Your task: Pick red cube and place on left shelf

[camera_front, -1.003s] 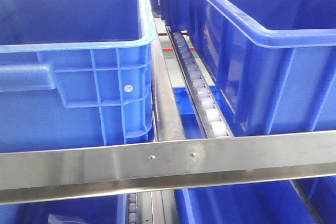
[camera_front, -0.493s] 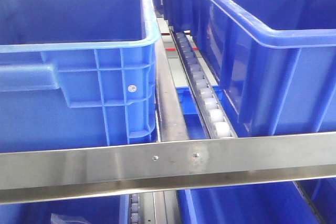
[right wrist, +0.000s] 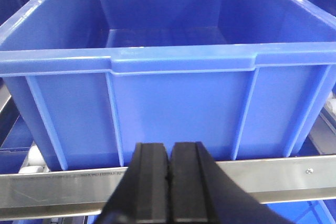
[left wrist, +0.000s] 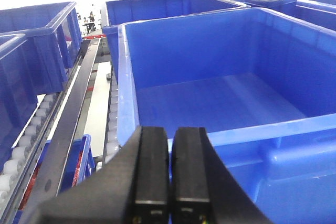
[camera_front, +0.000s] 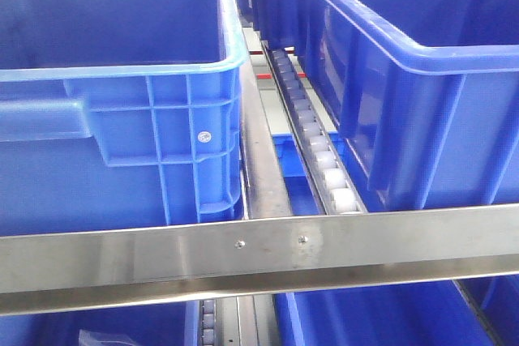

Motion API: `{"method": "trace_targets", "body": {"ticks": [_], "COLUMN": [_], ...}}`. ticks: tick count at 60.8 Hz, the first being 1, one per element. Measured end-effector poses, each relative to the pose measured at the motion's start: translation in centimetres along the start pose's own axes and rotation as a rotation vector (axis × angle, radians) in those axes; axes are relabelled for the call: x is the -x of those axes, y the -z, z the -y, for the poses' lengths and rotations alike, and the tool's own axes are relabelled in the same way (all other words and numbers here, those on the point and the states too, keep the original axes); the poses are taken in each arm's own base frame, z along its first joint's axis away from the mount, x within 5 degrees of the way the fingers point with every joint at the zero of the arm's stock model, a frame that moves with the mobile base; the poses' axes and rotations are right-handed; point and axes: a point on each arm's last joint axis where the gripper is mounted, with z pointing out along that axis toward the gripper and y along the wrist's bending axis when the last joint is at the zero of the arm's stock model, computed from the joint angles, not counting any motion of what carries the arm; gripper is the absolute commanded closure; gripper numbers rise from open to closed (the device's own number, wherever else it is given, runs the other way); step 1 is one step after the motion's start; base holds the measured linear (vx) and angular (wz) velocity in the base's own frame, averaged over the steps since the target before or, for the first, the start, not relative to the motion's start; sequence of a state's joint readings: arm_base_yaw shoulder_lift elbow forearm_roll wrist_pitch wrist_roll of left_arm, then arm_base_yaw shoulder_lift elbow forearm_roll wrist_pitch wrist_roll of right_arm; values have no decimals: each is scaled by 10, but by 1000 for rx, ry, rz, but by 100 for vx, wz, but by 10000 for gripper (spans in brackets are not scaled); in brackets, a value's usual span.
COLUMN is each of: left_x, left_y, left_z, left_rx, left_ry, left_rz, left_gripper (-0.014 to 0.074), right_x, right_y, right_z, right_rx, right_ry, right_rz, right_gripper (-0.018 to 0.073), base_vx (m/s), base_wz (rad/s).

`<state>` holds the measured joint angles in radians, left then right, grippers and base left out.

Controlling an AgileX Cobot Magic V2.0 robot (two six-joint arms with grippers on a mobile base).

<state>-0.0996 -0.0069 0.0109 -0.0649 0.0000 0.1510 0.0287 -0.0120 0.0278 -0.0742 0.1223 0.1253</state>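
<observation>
The red cube is out of view in every view. The left shelf fills the front view: a steel front rail (camera_front: pixel 259 253) with two rivets, a white roller track (camera_front: pixel 320 151) and two large blue crates (camera_front: pixel 113 103) (camera_front: pixel 422 79). Neither gripper appears there. In the left wrist view my left gripper (left wrist: pixel 170 135) is shut with nothing between its fingers, just in front of the near rim of a blue crate (left wrist: pixel 220 103). My right gripper (right wrist: pixel 168 148) is also shut and holds nothing. It hovers before the steel rail (right wrist: pixel 262 174) and a blue crate (right wrist: pixel 168 93).
More blue crates (left wrist: pixel 31 51) stand on the rack to the left, with roller tracks (left wrist: pixel 23 140) between them. Lower crates (camera_front: pixel 365 313) sit under the front rail. A sliver of something red (left wrist: pixel 32 184) lies in a low bin at the left.
The front view shifted slightly during the first half second, so the shelf appears a little further right. Since then nothing has moved.
</observation>
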Motion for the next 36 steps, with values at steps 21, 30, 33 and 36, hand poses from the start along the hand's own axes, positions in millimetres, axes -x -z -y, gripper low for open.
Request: {"method": "trace_targets", "body": {"ticks": [21, 30, 33, 36], "left_x": [0, 0, 0, 0], "left_y": [0, 0, 0, 0], "left_z": [0, 0, 0, 0], "left_rx": [0, 0, 0, 0], "left_ry": [0, 0, 0, 0], "left_rz": [0, 0, 0, 0], "left_gripper": [491, 491, 491, 491], "right_x": [0, 0, 0, 0], "right_y": [0, 0, 0, 0], "right_z": [0, 0, 0, 0], "right_rx": [0, 0, 0, 0], "right_ry": [-4, -4, -4, -4], "right_rz": [0, 0, 0, 0], "right_gripper": [503, 503, 503, 503], "base_vx": [0, 0, 0, 0], "base_wz": [0, 0, 0, 0]}}
